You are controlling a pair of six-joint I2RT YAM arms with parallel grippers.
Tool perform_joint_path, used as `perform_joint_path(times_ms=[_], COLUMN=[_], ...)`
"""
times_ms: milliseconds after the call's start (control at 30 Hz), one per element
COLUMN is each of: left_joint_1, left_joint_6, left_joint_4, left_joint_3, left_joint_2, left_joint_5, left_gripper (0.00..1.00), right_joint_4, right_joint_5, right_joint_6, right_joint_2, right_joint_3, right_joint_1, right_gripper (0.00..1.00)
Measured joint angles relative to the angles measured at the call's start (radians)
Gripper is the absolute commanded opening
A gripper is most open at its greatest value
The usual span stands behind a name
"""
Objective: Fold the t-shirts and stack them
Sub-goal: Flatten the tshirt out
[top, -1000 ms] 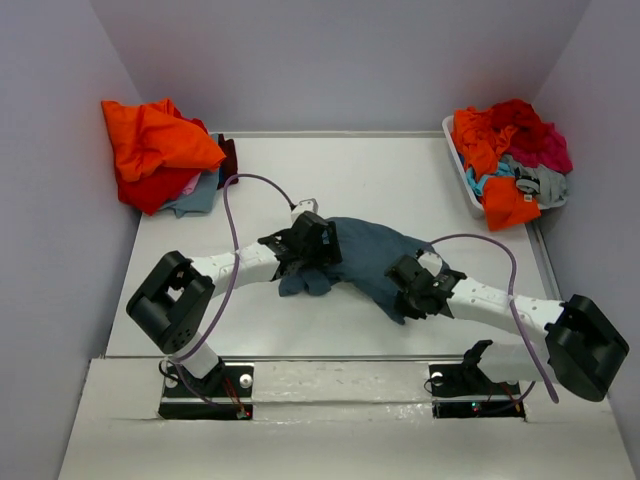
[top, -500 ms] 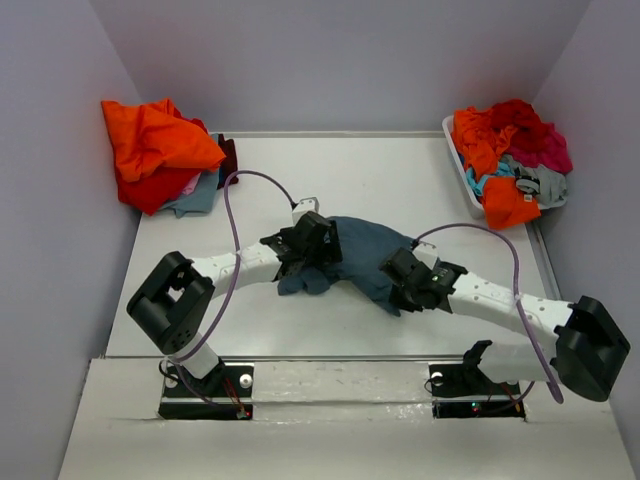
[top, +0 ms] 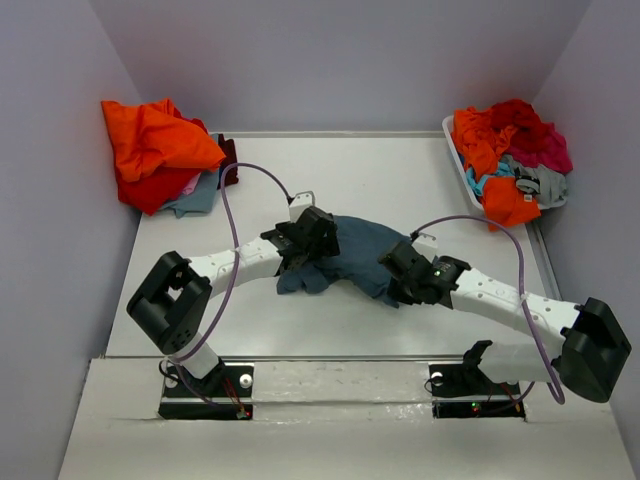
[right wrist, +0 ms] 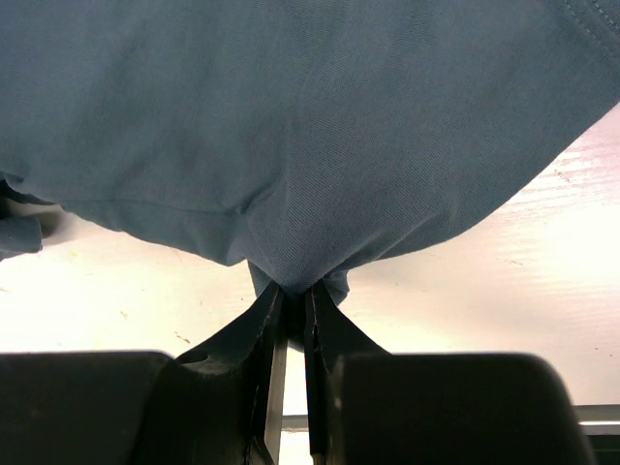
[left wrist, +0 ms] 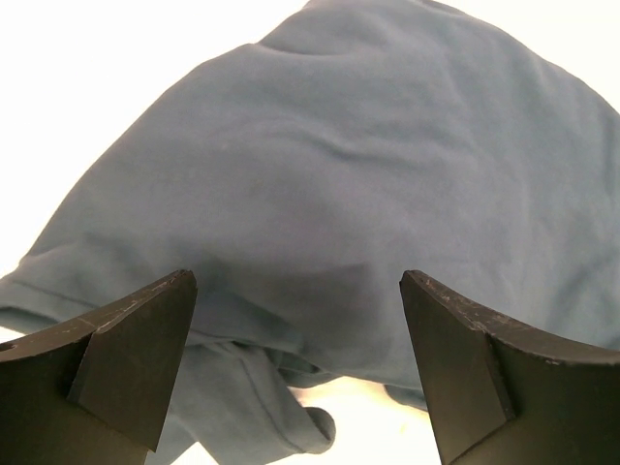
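Note:
A dark slate-blue t-shirt (top: 362,252) lies crumpled in the middle of the table. My left gripper (top: 312,240) is open over its left part; the wrist view shows both fingers (left wrist: 131,363) wide apart above the cloth (left wrist: 368,174). My right gripper (top: 398,276) is shut on a pinch of the shirt's near edge (right wrist: 291,262) and lifts it. A pile of orange, red and teal shirts (top: 160,150) lies at the back left.
A white basket (top: 462,172) at the back right holds more shirts in orange, red, magenta, teal and grey (top: 512,150). Purple cables (top: 232,230) loop over both arms. The table's (top: 400,170) far edge meets the back wall.
My right gripper has moved mainly up, lifting the shirt's right edge. My left gripper has shifted slightly up.

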Motion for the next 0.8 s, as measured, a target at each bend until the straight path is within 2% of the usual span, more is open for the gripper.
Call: perform_joint_path(times_ms=[267, 400, 467, 533, 567, 667, 733, 800], left_joint_1=[0.0, 0.0, 0.0, 0.0, 0.0, 0.0, 0.0, 0.0], left_joint_6=[-0.021, -0.021, -0.024, -0.023, -0.024, -0.024, -0.025, -0.026], left_joint_4=[-0.01, -0.008, -0.002, 0.0, -0.002, -0.003, -0.01, -0.013], left_joint_3=[-0.005, -0.014, -0.02, -0.03, -0.032, -0.033, -0.033, -0.033], left_joint_2=[0.0, 0.0, 0.0, 0.0, 0.0, 0.0, 0.0, 0.0], left_joint_5=[-0.01, -0.02, -0.023, -0.027, -0.03, -0.037, -0.042, -0.043], left_gripper=[0.99, 0.66, 0.66, 0.59, 0.58, 0.69, 0.62, 0.61], right_joint_4=[0.0, 0.002, 0.003, 0.005, 0.005, 0.005, 0.007, 0.007], right_joint_5=[0.0, 0.0, 0.0, 0.0, 0.0, 0.0, 0.0, 0.0], right_joint_6=[0.0, 0.0, 0.0, 0.0, 0.0, -0.001, -0.001, -0.001], right_joint_2=[0.0, 0.0, 0.0, 0.0, 0.0, 0.0, 0.0, 0.0], right_joint_3=[0.0, -0.002, -0.004, -0.008, -0.01, -0.015, -0.015, -0.015], right_joint_1=[0.0, 0.0, 0.0, 0.0, 0.0, 0.0, 0.0, 0.0], right_gripper=[0.08, 0.08, 0.08, 0.08, 0.08, 0.08, 0.08, 0.08])
